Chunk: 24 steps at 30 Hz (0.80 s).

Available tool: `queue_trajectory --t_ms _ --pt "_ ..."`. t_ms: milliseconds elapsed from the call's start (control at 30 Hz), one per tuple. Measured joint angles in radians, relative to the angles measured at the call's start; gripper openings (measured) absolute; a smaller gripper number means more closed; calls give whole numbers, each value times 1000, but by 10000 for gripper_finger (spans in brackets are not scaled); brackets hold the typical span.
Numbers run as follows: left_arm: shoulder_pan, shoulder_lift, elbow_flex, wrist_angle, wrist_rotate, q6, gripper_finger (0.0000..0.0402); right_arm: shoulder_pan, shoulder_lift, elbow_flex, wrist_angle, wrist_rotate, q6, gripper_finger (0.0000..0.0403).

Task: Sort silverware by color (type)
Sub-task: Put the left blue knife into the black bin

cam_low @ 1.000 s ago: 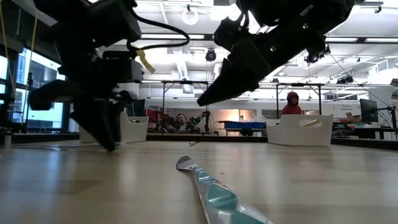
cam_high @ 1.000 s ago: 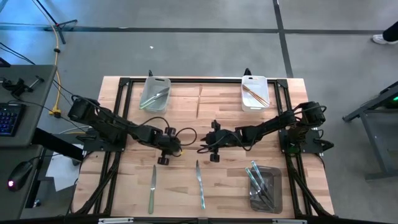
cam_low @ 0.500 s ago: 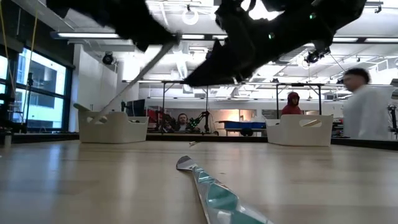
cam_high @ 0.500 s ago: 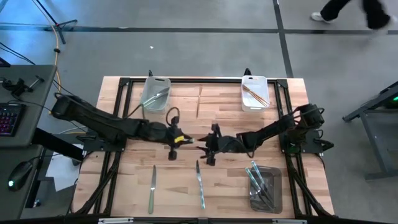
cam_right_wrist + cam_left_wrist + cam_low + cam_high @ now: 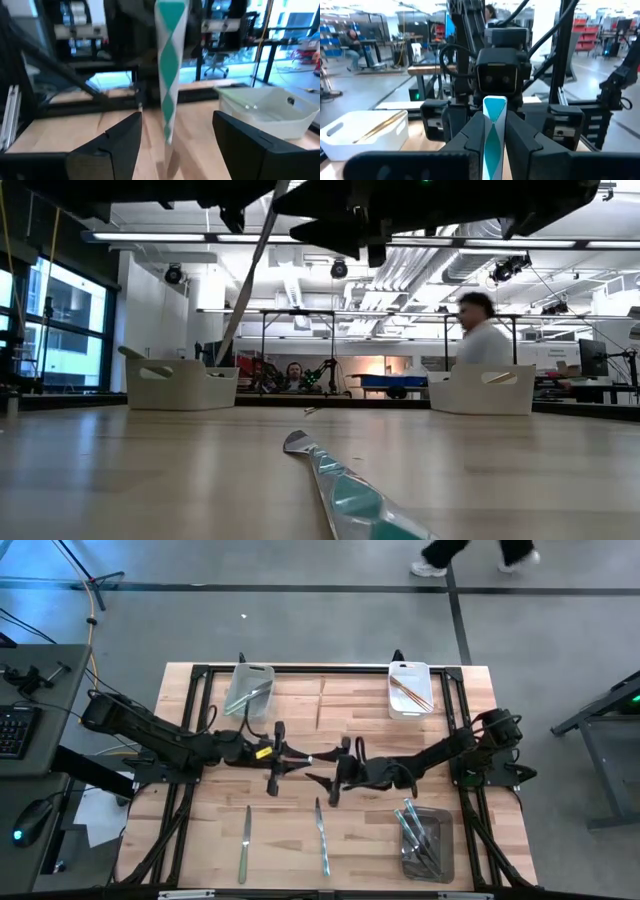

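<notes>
Nearest the table's front edge lie two loose pieces, well apart: a pale-green-handled knife on the left and an iridescent blue-green knife toward the middle; the low view shows the latter flat on the wood, its faceted handle catching light.

Front right, the dark bin holds several blue-green pieces.

Mid-table, raised off the surface: the left gripper is clamped on another blue-green piece, the handle pinched between its fingers. The right gripper faces it just beside, jaws spread wide either side of the piece's free end and not touching it. Reads as a hand-off toward the dark bin.

Handling judgement: thin, rigid metal, light, polished so likely slippery; a grip mid-handle across the flat faces should resist twisting better than one near the tip.

Far left, the clear bin holds pale-green-handled pieces. Far right, the white bin holds gold-bronze pieces.

A person walks past beyond the table.
</notes>
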Motion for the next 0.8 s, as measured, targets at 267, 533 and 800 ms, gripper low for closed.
queue_trajectory --t_ms 267,533,800 --pt "5 5 -16 115 -18 48 36 -32 0 0 67 0 -1 231" --pt "38 6 -16 156 -19 55 36 -60 0 55 73 -26 -39 230" --pt "39 6 -16 187 -18 71 36 -82 0 101 10 -56 -43 131"
